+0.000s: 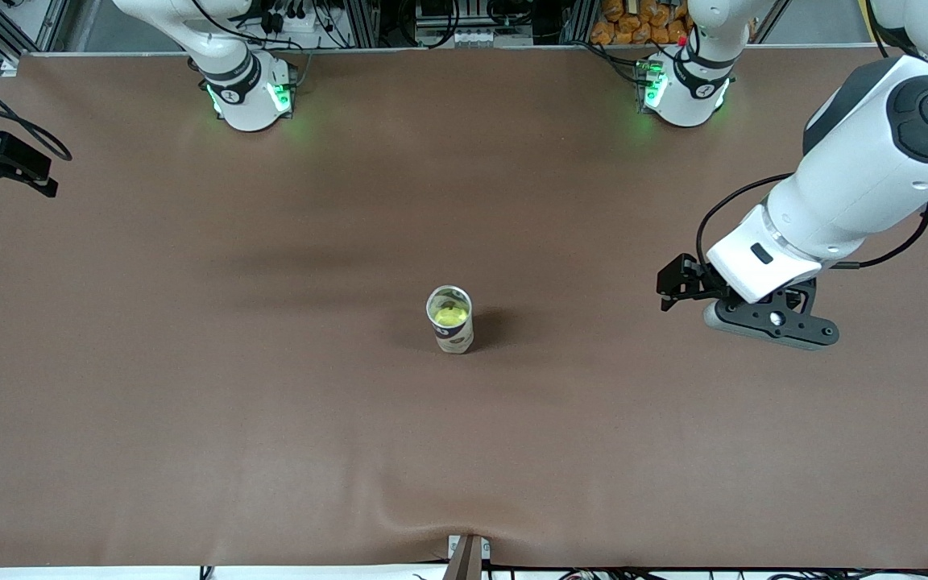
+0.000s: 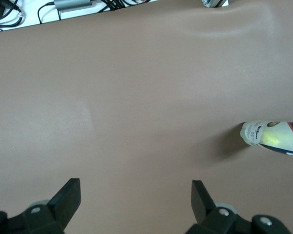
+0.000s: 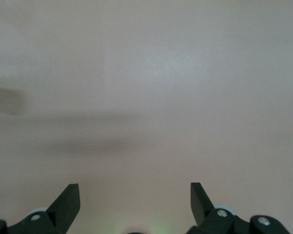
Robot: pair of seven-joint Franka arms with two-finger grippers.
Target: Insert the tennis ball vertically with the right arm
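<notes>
The tennis ball sits inside the upright can at the middle of the surface, well apart from both of my end effectors. My right end effector hangs empty over bare surface at the right arm's end, fingers spread wide. My left end effector waits over the left arm's end, also wide open and empty, the can off to its side.

One upright can stands on the one brown table, holding what looks like a single tennis ball, with two arms and two grippers in view.
</notes>
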